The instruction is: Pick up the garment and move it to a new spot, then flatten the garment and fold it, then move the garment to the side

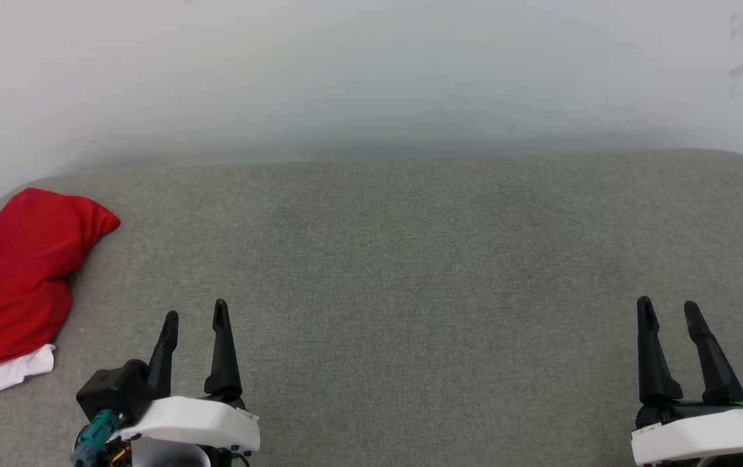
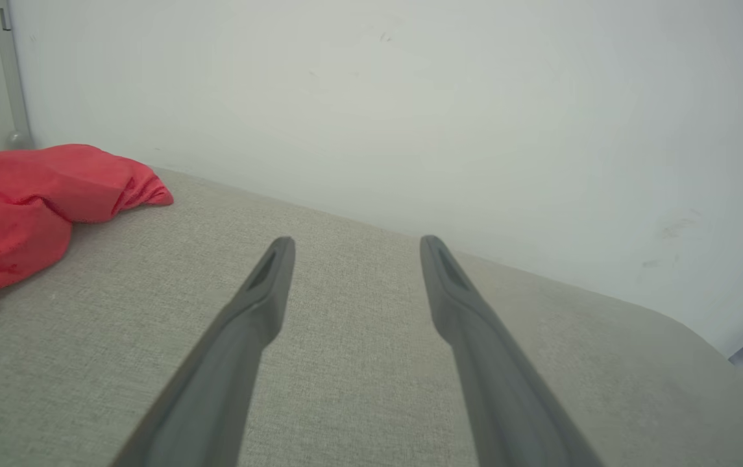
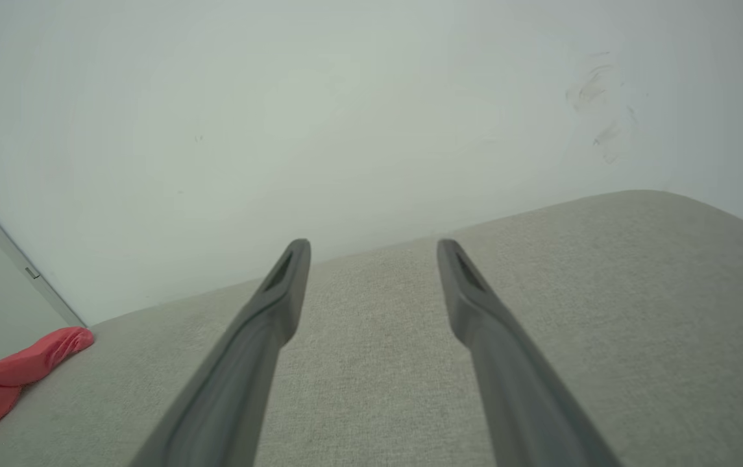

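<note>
One red shirt (image 1: 14, 279) lies bunched at the left edge of the grey cushion (image 1: 410, 272), a white bit showing underneath. Two grippers, the left gripper (image 1: 194, 314) and the right gripper (image 1: 668, 306), hang spread wide, each holding nothing.

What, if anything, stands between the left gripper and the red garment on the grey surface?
Nothing visible does. The garment lies bunched at the left edge of the grey padded surface. The left gripper, jaws open, is just to its right, and the stretch of surface between them carries no other object.
</note>
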{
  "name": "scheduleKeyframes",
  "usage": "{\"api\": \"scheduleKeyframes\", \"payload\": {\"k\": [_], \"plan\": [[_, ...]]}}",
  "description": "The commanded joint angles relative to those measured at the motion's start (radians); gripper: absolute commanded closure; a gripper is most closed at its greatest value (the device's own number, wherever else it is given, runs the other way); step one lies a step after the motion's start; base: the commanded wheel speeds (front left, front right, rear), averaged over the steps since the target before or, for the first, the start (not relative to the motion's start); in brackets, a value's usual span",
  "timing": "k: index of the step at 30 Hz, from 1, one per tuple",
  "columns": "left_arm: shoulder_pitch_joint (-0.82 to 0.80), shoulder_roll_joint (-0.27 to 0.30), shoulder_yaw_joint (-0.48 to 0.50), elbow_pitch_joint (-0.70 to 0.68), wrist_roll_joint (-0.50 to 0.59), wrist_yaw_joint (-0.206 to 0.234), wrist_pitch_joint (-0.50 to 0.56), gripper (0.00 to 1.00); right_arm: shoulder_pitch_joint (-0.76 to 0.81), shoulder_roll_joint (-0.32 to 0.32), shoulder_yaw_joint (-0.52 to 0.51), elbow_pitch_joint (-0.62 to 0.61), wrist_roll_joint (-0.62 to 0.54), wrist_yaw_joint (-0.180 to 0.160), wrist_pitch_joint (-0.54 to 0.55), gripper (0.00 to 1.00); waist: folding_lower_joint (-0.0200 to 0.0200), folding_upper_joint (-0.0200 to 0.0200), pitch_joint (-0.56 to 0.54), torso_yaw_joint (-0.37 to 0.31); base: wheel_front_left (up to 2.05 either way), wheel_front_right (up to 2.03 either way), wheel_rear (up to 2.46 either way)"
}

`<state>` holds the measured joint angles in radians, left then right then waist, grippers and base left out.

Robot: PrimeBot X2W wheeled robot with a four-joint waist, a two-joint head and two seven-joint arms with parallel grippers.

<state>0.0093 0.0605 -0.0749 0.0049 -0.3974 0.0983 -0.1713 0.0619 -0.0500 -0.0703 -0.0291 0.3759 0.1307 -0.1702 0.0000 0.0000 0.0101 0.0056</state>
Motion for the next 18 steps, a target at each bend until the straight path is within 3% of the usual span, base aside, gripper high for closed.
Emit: {"api": "scheduleKeyframes", "payload": {"k": [1,18], "plan": [[0.003,0.005,-0.004,-0.013,0.031,0.005,-0.01,0.0,0.006,-0.001,0.002,-0.017,-0.03,0.0,-0.01,0.0,0.0,0.0,0.001,0.0,0.0,0.0,0.0],[0.027,-0.004,-0.008,-0.021,0.155,-0.006,-0.046,0.0,0.031,-0.001,-0.004,-0.025,-0.12,0.0,-0.046,0.0,0.0,0.0,0.004,-0.001,0.0,0.0,0.0]]}}
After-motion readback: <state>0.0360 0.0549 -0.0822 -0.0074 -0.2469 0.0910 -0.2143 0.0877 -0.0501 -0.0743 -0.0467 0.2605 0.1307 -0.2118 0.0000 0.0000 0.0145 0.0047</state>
